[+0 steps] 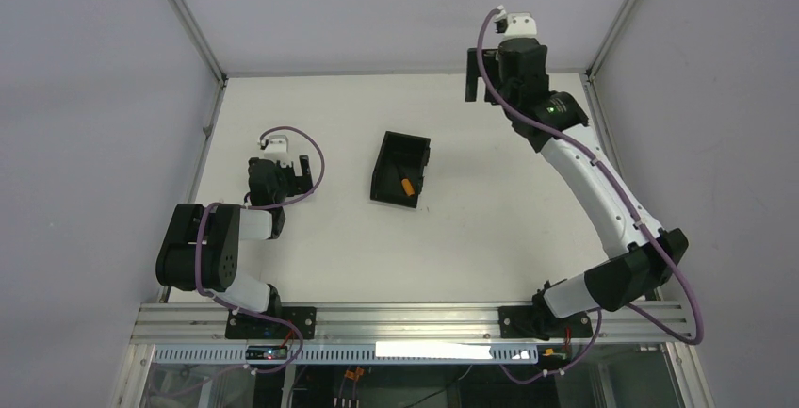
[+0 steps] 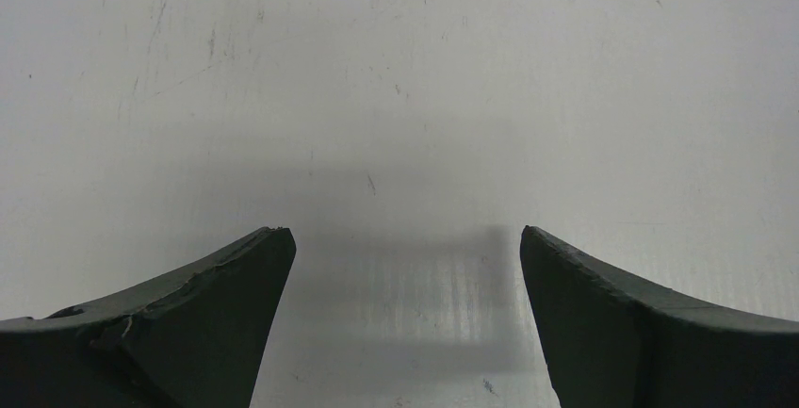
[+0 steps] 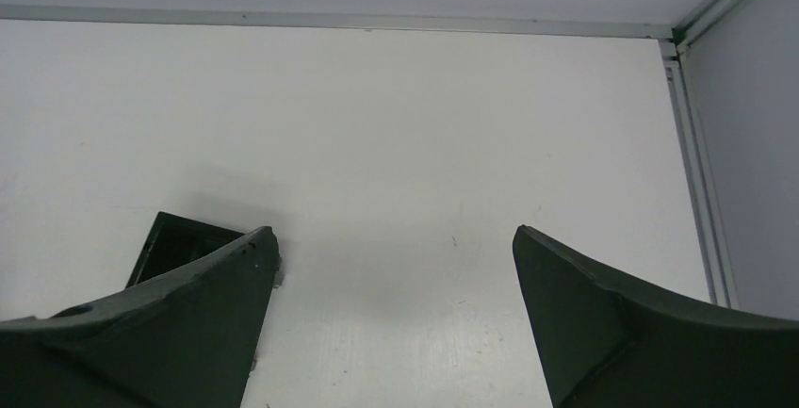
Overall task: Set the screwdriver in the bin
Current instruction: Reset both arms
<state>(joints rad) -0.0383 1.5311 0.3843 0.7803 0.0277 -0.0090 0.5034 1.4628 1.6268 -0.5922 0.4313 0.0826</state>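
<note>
The white table (image 1: 490, 238) filled the middle of the overhead view. The right arm (image 1: 594, 182) stretched long toward the far edge, and the left arm (image 1: 212, 248) sat folded near its base. The black bin (image 1: 405, 140) stood near the table's middle, its open top facing up.

From the bin, the right gripper (image 1: 480, 75) hung at about one o'clock, well apart from it. Its jaws were spread wide and held nothing; the wrist view showed only bare table between them and a corner of the bin low at eight o'clock. The left gripper (image 1: 300, 168) lay at about nine o'clock from the bin, also released and empty over bare table.

The screwdriver (image 1: 407, 185) lay inside the bin, its orange handle showing toward the bin's six o'clock end. The shaft was too dark to make out against the plastic.

The placing looked done, so the step in hand was judged to be the retreat. Doing it well meant keeping the right jaws apart and carrying that arm home on a path wide of the bin, toward five o'clock. A brush could tip or shove the light bin.
</note>
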